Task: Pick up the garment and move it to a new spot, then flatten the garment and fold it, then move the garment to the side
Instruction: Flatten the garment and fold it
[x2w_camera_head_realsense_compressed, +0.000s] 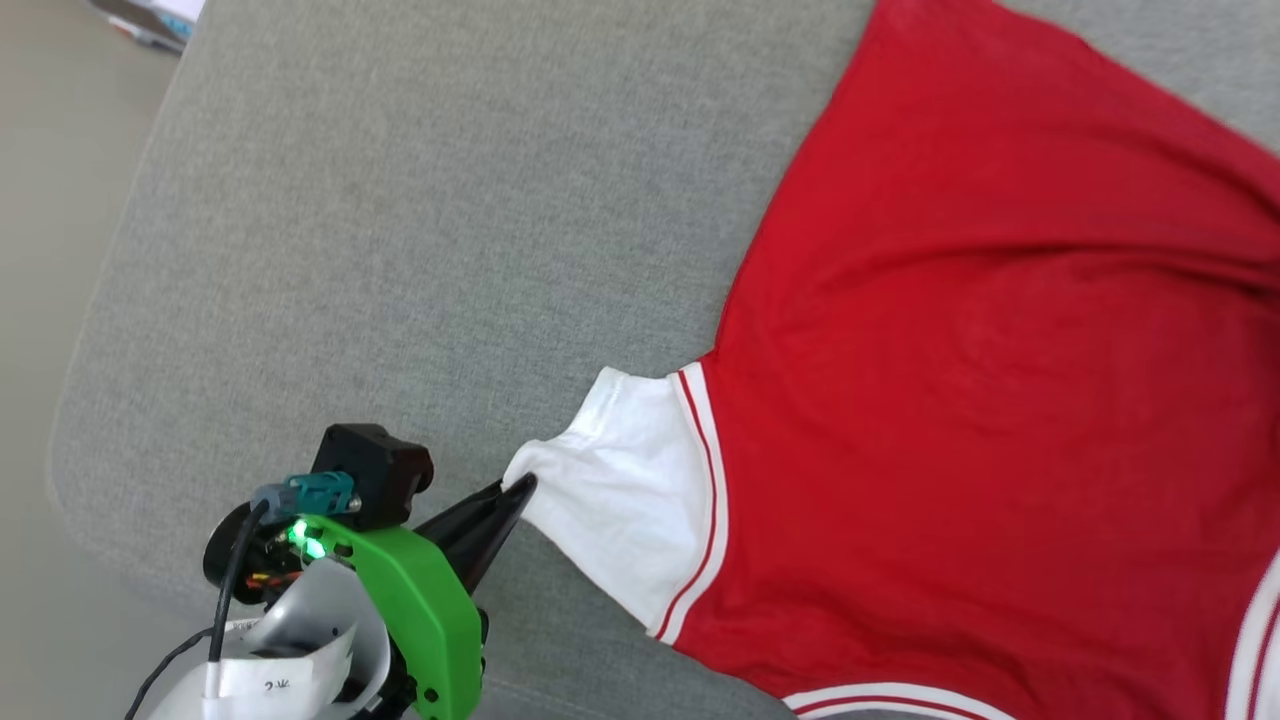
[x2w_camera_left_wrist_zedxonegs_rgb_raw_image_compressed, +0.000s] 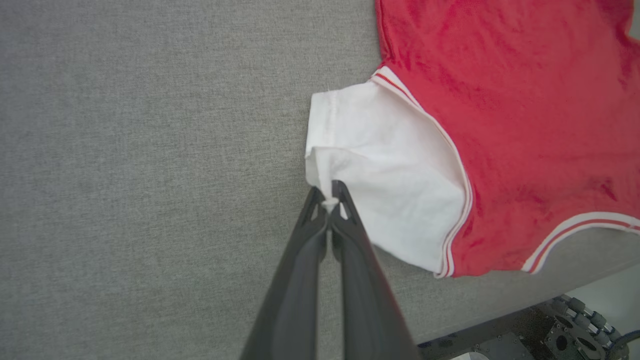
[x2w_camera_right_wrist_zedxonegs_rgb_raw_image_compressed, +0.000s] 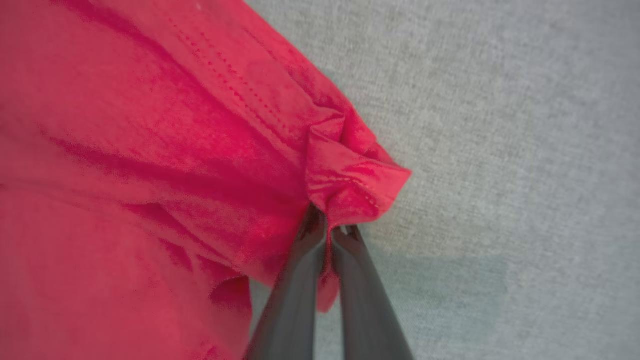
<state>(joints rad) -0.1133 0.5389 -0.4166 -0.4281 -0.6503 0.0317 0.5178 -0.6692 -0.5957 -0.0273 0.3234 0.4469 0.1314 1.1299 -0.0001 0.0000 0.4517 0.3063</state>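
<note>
on the grey fabric worktop (x2w_camera_head_realsense_compressed: 400, 250) you have the red shirt (x2w_camera_head_realsense_compressed: 980, 400) spread over the right half of the head view. it lies plain red side up and runs off the right and bottom edges of that picture. its white sleeve (x2w_camera_head_realsense_compressed: 620, 500) has red-and-white stripes where it joins the body and points toward the lower left.

your left gripper (x2w_camera_head_realsense_compressed: 520, 492) comes in from the lower left, past a green bracket (x2w_camera_head_realsense_compressed: 420, 600) on the wrist. its two dark fingers are pinched together on the outer corner of the sleeve's cuff. in the left wrist view the same gripper (x2w_camera_left_wrist_zedxonegs_rgb_raw_image_compressed: 329, 195) has a small tuft of white cloth caught between its tips. the rest of the sleeve slopes down from them toward the worktop.

in the right wrist view, which is a little blurred, your right gripper (x2w_camera_right_wrist_zedxonegs_rgb_raw_image_compressed: 330, 230) is clamped on a bunched red corner (x2w_camera_right_wrist_zedxonegs_rgb_raw_image_compressed: 350, 175) of the shirt. a stitched hem shows on that corner, and the cloth folds over the fingertips. bare grey worktop lies to the right of it. you cannot tell whether that corner is lifted off the worktop.

pale floor (x2w_camera_head_realsense_compressed: 50, 200) shows past the worktop's rounded left edge.
</note>
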